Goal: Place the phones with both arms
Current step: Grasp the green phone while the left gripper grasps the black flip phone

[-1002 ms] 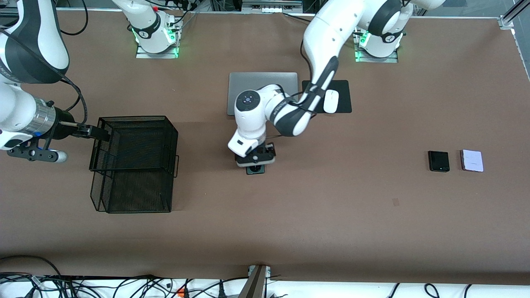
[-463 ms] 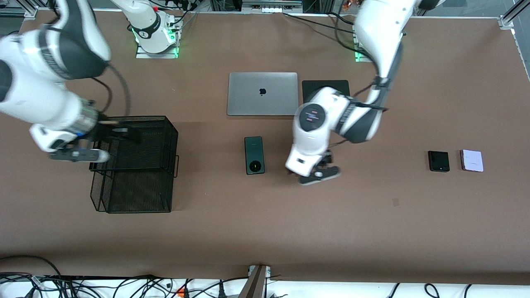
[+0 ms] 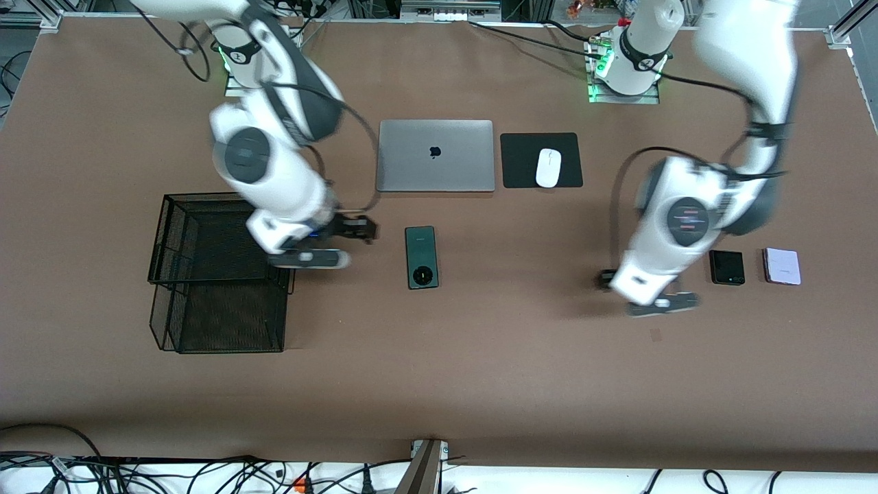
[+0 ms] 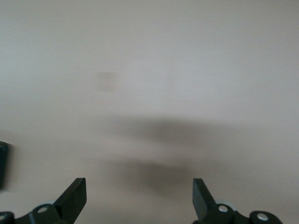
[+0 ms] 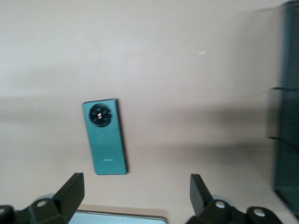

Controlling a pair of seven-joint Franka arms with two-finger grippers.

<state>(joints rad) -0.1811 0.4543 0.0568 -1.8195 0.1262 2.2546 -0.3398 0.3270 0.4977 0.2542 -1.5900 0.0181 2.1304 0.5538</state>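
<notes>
A: From the front view, where do the phones lie?

B: The dark green phone [image 3: 421, 257] lies flat mid-surface, nearer the camera than the grey laptop [image 3: 435, 156]. The black phone [image 3: 726, 267] and the lilac-white phone [image 3: 782, 266] sit side by side, apart, toward the left arm's end.

A: And the arms?

B: The right end effector [image 3: 357, 229] hangs over bare surface between the wire basket [image 3: 219, 274] and the green phone, holding nothing. The left end effector [image 3: 641, 285] is over the surface just beside the black phone, also empty; this view is too blurred to show its fingers.

A: The left wrist view?

B: The left end effector [image 4: 139, 198] has its fingers spread wide with only bare surface between them. A dark edge at the frame border may be the black phone; I cannot tell for sure.

A: The right wrist view?

B: The right end effector [image 5: 136, 193] is wide open and empty. The green phone [image 5: 105, 136] lies ahead of it, off-centre, and the basket [image 5: 287, 116] shows at the edge.

A: What could go wrong?

B: I judge both arms are moving fast. Neither is centred on its phone, so a descent now could pinch a corner or slide the thin slab. The left fingers could also nudge the black phone against the lilac-white one.
</notes>
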